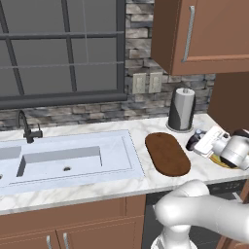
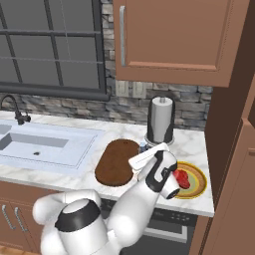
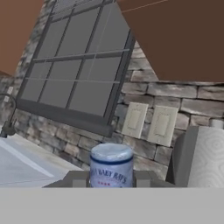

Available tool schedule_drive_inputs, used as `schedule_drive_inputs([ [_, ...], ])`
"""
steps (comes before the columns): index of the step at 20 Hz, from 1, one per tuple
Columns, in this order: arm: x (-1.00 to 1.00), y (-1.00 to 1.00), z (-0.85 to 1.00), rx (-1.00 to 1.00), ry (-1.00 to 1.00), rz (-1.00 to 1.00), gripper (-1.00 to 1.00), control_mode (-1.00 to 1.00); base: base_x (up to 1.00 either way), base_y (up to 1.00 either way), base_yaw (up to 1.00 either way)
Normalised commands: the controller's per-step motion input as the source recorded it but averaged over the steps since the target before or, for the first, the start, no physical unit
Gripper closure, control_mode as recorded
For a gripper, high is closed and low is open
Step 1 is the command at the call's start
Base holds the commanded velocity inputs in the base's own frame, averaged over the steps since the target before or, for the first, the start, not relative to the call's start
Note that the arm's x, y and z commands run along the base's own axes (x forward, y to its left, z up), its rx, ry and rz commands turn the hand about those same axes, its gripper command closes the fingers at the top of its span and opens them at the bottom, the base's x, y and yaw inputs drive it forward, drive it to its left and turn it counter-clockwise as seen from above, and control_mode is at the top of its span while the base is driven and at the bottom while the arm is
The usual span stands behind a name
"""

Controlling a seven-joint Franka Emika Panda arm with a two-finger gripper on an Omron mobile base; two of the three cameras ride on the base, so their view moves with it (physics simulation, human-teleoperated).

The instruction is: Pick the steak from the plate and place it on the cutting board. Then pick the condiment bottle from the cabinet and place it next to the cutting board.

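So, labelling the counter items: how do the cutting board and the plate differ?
The cutting board is a dark brown oval; the plate is round with a yellow-orange rim. The board looks larger than the plate. The board's top is bare, while the plate carries the red steak. Both lie flat on the marble counter.

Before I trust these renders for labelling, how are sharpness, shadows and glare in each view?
Left base view: even, flat light, no glare, the dark brown oval wooden cutting board crisp. Right base view: the same, the small red steak readable on the yellow-rimmed round plate. Hand view: tilted, and the close blue-capped condiment bottle looks soft, its label only partly legible.
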Motion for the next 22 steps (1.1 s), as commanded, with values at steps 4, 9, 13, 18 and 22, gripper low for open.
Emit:
schedule_drive_inputs([
  [4, 0.16, 0.00, -0.14, 0.02, 0.00, 0.00, 1.00, -1.00, 0.00, 0.00, 0.00],
  [9, 0.18, 0.00, -0.16, 0.02, 0.00, 0.00, 1.00, -1.00, 0.00, 0.00, 0.00],
  [13, 0.20, 0.00, -0.17, 0.01, 0.00, 0.00, 1.00, -1.00, 0.00, 0.00, 0.00],
  [18, 0.22, -0.02, -0.11, 0.00, 0.00, 0.00, 1.00, -1.00, 0.00, 0.00, 0.00],
  [22, 0.20, -0.11, -0.03, 0.00, 0.00, 0.00, 1.00, -1.00, 0.00, 0.00, 0.00],
])
